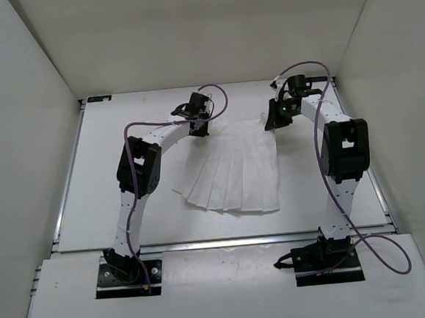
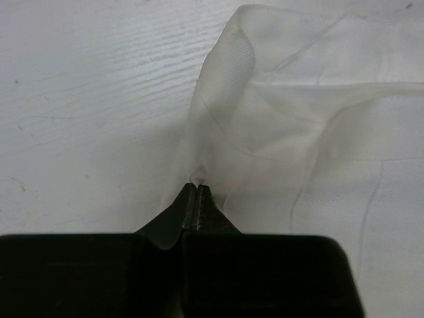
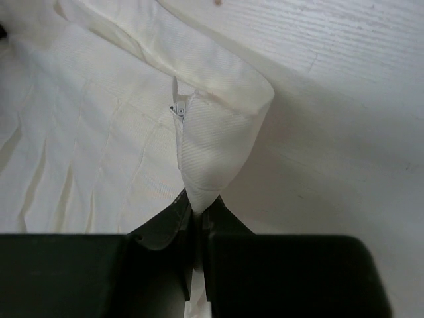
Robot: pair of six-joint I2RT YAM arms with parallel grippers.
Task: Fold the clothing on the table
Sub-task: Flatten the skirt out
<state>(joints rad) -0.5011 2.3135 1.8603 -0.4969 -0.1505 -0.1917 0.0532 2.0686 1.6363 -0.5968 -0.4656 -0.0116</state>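
The left gripper (image 2: 197,192) has its jaws pinched tight on one far corner of the clothing (image 1: 239,175). The right gripper (image 3: 199,207) pinches the other. The clothing lies on the table (image 1: 106,211).

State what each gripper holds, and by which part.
Both hold the white, thin, pleated fabric garment: the left gripper pinches its far-left corner, the right gripper its far-right corner.
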